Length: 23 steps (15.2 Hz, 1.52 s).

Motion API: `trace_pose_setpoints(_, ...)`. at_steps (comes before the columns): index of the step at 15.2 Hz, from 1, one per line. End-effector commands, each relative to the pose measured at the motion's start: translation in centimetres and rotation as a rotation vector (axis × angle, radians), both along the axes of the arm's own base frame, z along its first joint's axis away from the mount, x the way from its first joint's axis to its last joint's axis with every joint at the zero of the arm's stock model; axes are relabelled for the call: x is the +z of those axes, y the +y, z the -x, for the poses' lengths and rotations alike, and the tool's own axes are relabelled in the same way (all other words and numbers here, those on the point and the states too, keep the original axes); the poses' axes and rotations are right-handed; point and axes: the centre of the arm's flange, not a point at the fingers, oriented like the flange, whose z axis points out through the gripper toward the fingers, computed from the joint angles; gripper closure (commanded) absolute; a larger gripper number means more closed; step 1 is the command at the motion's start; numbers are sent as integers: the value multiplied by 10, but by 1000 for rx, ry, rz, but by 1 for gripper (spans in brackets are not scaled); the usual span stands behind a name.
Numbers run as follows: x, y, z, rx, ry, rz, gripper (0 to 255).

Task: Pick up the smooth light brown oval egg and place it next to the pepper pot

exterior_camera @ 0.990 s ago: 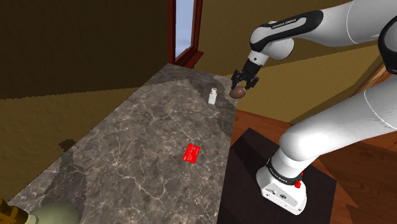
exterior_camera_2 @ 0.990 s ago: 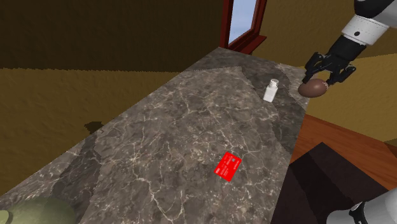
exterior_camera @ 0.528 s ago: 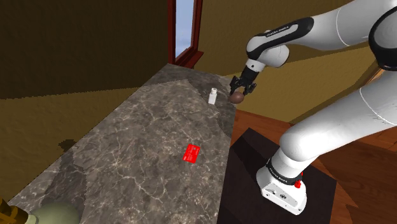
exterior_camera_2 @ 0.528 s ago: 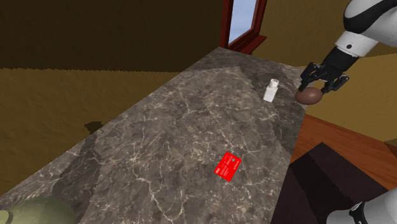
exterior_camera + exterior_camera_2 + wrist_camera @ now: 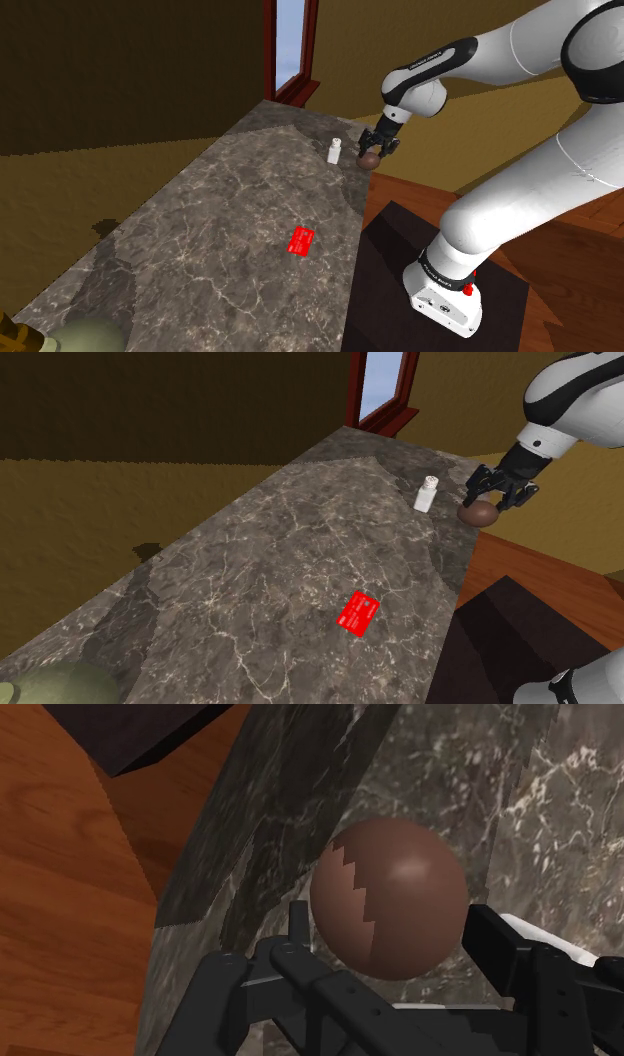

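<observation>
Gripper (image 5: 372, 152): all black, pointing down over the corner of the dark veined tabletop (image 5: 230, 220).
Fingers (image 5: 497, 944): clamped on the brown egg (image 5: 390, 897), one finger against each side. The egg's rounded end sticks out past the fingertips.
Wrist view: stone lies under the egg. The tabletop's edge and the wooden floor (image 5: 70, 854) are just to one side of the fingers.
Egg height: very low over the tabletop. Cannot tell whether it touches the surface.
White pepper pot (image 5: 335, 151): upright, near the fingers on the shoulder view's left, with a small gap between it and the egg.
Red card (image 5: 301, 240): flat on the tabletop, well apart from the fingers, lower in the shoulder view.
</observation>
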Motion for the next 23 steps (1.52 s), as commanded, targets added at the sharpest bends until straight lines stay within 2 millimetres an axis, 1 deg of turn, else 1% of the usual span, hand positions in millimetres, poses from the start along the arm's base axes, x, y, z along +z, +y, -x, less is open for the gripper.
trace_pose_setpoints(1,-2,0,0,0,1,0,255)
trace_pose_setpoints(5,-2,0,0,0,1,0,255)
trace_pose_setpoints(6,-1,0,0,0,1,0,0)
trace_pose_setpoints(11,-2,0,0,0,1,0,0)
trace_pose_setpoints(14,36,-10,5,0,1,0,0)
trace_pose_setpoints(15,46,-13,6,0,1,0,0)
trace_pose_setpoints(23,46,-13,6,0,1,0,0)
